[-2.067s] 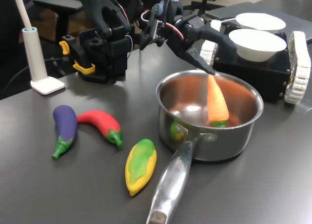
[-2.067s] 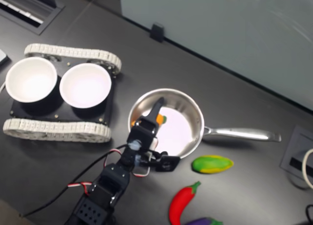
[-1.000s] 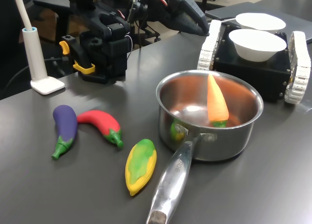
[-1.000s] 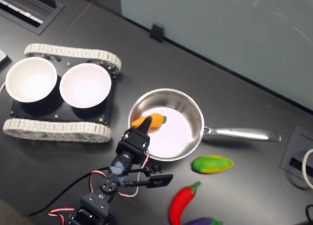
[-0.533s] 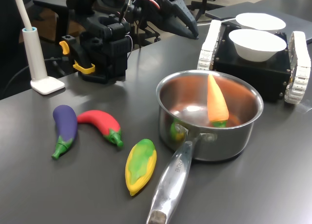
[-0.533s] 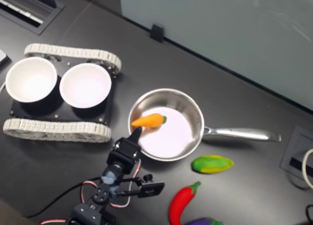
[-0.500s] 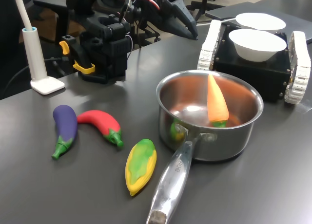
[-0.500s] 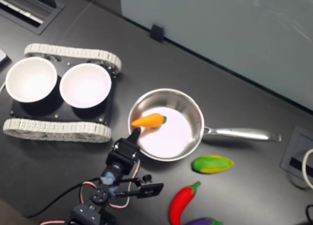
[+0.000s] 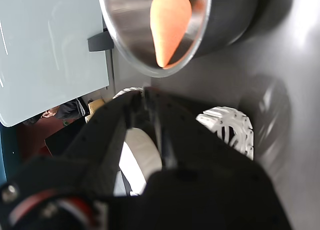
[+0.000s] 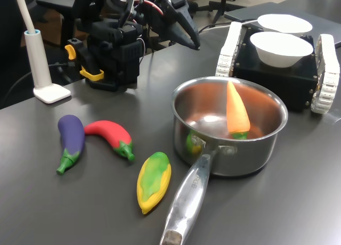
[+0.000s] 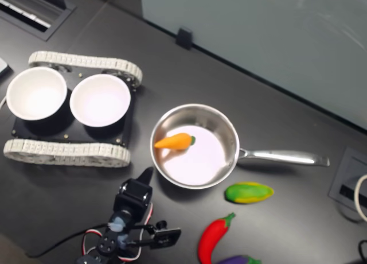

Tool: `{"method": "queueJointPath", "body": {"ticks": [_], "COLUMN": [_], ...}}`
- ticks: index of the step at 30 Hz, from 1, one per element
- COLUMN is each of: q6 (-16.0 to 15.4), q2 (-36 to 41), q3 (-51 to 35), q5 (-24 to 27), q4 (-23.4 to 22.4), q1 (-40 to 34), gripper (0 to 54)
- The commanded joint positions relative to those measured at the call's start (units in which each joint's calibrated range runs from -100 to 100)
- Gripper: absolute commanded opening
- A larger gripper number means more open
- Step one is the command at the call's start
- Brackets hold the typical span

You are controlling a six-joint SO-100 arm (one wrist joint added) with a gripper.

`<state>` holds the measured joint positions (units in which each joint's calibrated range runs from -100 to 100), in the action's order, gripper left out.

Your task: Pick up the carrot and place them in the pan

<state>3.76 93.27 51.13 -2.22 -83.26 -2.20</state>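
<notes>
Your counter (image 10: pixel 64 202) is dark grey and carries everything. On it, at the first exterior view's right, sits a black tracked base (image 10: pixel 277 77) with two white bowls (image 11: pixel 100 99) on top. The pan (image 10: pixel 266 144) stands in front of that base, handle pointing toward the camera in the first exterior view and toward the second exterior view's right. The arm is folded back near its black mount; your hand (image 10: pixel 189 34) hangs above the counter, well apart from the pan, gripping nothing, jaws drawn together to a narrow point. The corn cob (image 10: pixel 154 181) lies just beside the pan's handle; the red chili (image 10: pixel 109 137) and purple eggplant (image 10: pixel 71 141) lie further toward the first exterior view's left. The carrot (image 10: pixel 237 111) is inside the pan, leaning tip-up against the wall, green end down.
</notes>
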Motion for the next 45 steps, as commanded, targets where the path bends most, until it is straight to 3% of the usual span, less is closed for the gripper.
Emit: {"method": "queueJointPath", "body": {"ticks": [1,11,21,45], "q6": [-1.5,-1.5,-1.2,-1.2], "q2": [1.2,2.1,2.2,2.3], "q3": [-2.6,5.9,22.0,23.9], "q5": [-1.0,-2.1,-2.0,-2.4], "q4": [-3.1,-6.7,2.9,3.3], "q1": [2.2,2.7,4.6,4.5], "gripper": [0.0,0.0,0.1,0.1]}}
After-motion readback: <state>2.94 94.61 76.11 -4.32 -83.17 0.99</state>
